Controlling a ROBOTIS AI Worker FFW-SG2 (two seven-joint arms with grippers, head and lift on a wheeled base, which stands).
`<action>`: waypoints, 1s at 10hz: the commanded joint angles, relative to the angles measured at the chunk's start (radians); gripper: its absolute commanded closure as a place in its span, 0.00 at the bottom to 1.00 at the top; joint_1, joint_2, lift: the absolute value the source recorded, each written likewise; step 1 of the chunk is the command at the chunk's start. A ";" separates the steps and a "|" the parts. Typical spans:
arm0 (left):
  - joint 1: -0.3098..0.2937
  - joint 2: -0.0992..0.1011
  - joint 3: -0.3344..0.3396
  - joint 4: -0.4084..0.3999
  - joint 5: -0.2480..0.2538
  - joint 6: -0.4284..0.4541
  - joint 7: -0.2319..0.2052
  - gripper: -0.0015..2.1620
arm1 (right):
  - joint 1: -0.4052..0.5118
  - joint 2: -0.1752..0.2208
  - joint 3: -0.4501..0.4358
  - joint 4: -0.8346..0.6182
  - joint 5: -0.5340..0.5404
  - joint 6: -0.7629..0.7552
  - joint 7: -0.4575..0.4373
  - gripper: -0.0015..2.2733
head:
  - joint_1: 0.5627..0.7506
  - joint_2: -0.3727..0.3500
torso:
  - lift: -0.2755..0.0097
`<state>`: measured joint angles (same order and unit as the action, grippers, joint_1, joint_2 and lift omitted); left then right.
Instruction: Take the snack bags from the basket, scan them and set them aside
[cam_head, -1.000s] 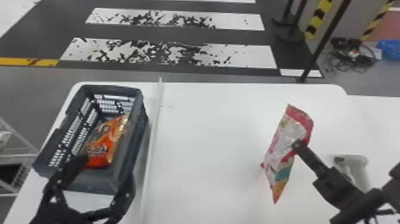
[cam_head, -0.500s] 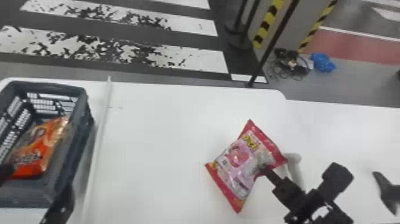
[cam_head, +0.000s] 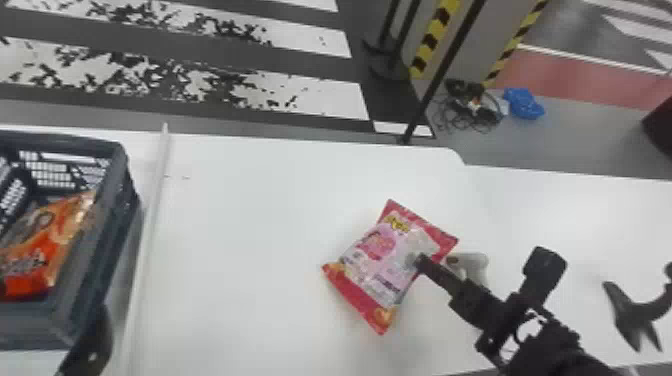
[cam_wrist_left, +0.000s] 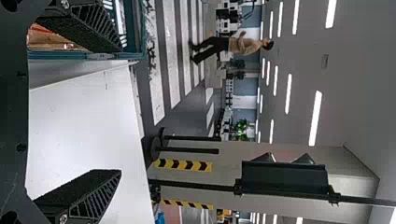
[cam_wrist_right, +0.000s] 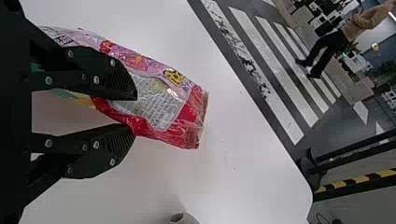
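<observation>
My right gripper (cam_head: 421, 262) is partly open around a pink and red snack bag (cam_head: 376, 250) at its right side, the printed front facing the head camera. In the right wrist view the bag (cam_wrist_right: 189, 114) is between the fingers of this gripper (cam_wrist_right: 136, 113). A white scanner (cam_head: 475, 265) stands on the table just behind the gripper's finger, its tip also seen in the right wrist view. An orange snack bag (cam_head: 37, 250) lies inside the dark basket (cam_head: 117, 200) at the left. Beside the basket's near corner is my left gripper (cam_head: 91, 345); its fingers stand wide apart in the left wrist view (cam_wrist_left: 121, 110).
A white strip (cam_head: 150, 220) runs along the white table (cam_head: 240, 225) to the right of the basket. At the far right is a black curved object (cam_head: 632, 312). Posts and striped barriers stand on the floor past the table's far edge.
The head view has swung to the right, shifting the basket leftward in it. My right gripper has turned the pink bag from nearly edge-on to showing its broad front.
</observation>
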<state>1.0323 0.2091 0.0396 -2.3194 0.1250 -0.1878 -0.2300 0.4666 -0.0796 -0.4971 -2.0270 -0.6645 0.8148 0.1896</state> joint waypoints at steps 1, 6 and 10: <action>0.000 0.001 -0.003 0.000 -0.004 0.000 0.000 0.03 | 0.012 -0.005 0.011 0.008 0.075 -0.107 0.053 0.02 | 0.70 0.11 | 0.70; 0.005 0.001 -0.006 -0.006 -0.010 0.000 0.001 0.03 | 0.081 -0.016 0.060 -0.075 0.167 -0.279 0.136 0.03 | 0.70 0.07 | 0.70; 0.005 0.001 -0.009 -0.008 -0.018 0.000 0.005 0.03 | 0.047 -0.012 0.249 -0.095 0.266 -0.242 0.254 0.23 | 0.70 0.31 | 0.70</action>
<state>1.0351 0.2101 0.0295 -2.3267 0.1072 -0.1874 -0.2254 0.5297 -0.0914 -0.2778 -2.1324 -0.4179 0.5592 0.4459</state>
